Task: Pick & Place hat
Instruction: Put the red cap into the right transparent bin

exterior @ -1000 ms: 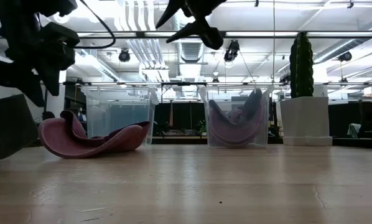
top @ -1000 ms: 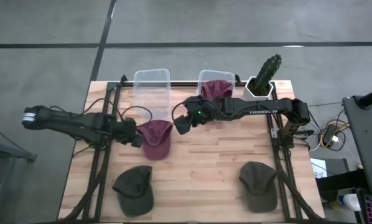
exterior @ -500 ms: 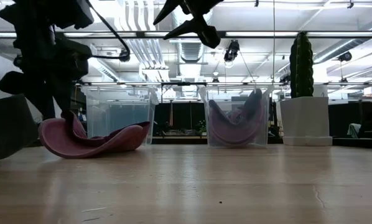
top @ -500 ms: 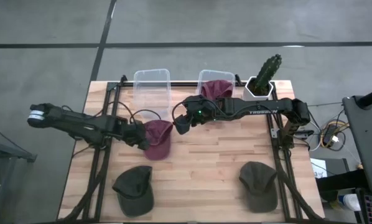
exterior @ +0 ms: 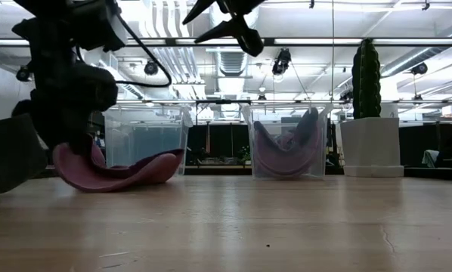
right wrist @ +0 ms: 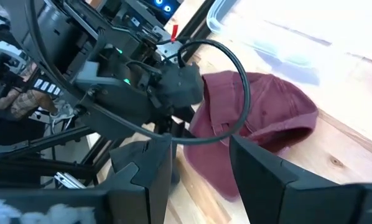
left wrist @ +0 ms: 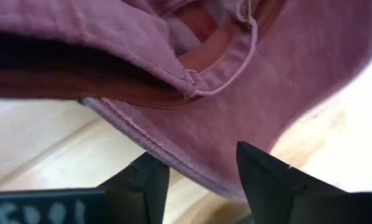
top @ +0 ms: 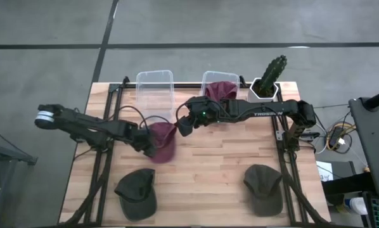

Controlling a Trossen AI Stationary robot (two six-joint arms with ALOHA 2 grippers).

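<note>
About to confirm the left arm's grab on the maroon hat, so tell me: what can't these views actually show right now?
- High view: the left gripper covers the maroon hat edge, so contact is hidden.
- Left wrist view: fingers straddle the brim with a gap; their bases are cut off by the frame edge.
- Low view: the arm hides the hat's left side.
- The right gripper hovers open above.

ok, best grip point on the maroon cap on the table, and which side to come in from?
Take the maroon cap by its brim edge, coming in low from the left, where the left gripper already sits. The brim is a thin lip lifted off the table, so open jaws could straddle it.
</note>
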